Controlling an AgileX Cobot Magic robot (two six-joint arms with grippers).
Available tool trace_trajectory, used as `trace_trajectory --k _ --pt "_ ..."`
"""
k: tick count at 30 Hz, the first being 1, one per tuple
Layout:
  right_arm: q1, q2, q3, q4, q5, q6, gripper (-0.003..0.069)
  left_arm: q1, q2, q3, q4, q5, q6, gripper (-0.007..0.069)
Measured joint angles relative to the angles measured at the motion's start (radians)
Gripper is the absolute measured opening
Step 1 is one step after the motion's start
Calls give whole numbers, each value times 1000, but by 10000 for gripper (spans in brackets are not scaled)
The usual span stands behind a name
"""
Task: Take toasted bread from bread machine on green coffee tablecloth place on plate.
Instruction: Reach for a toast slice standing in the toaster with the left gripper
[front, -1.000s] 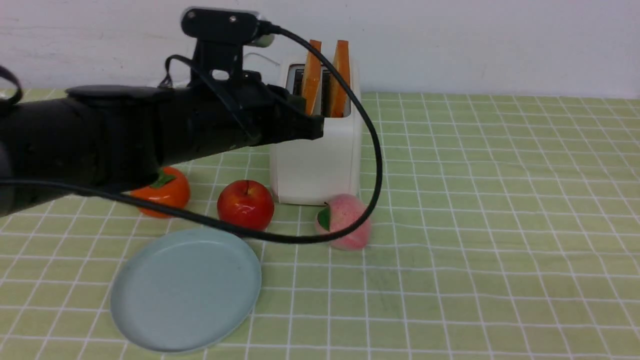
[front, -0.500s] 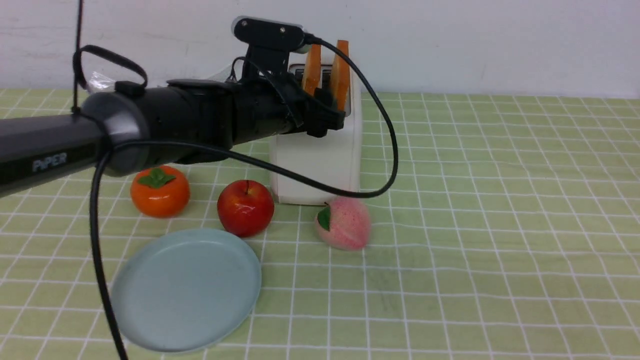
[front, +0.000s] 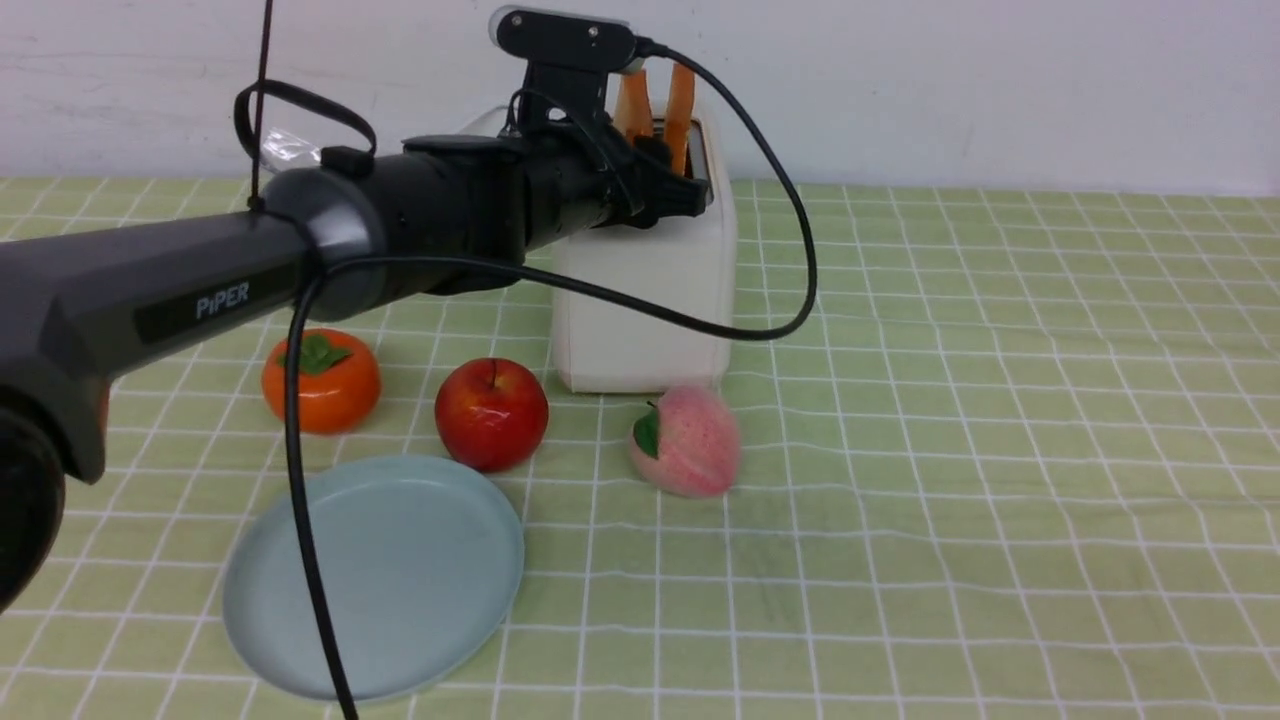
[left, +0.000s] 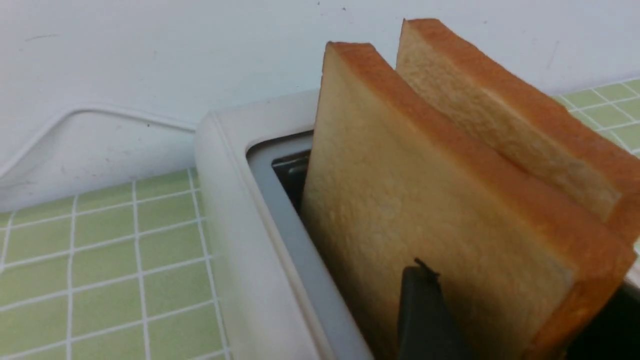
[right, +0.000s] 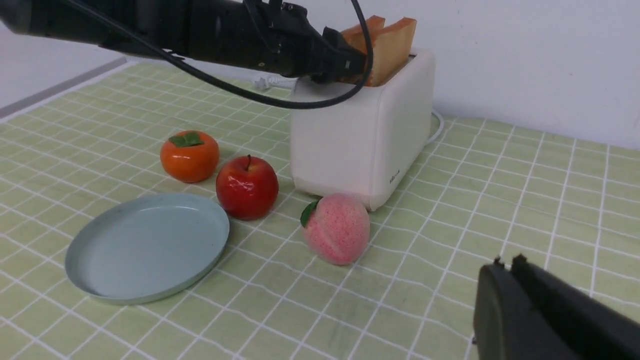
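Blue-grey plate (front: 372, 590) sits bare on the green coffee tablecloth (front: 950, 450), below the left claw (front: 688, 190) and nearer the robot. 1 finger (left: 420, 310) meets the closer of 2 toasted bread slices (left: 400, 175) in the bread machine (front: 645, 300); grip unclear. Right claw (right: 505, 262) closed. Next: clamp, lift straight.
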Motion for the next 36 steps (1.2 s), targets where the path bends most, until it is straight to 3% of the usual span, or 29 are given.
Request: trace_trajectory --k 28,36 --pt "0 0 0 12 -98 -3 39 0 -73 101 -4 6 0 351" --pt "0 0 0 14 -100 -3 39 1 -194 227 -4 110 -22 373"
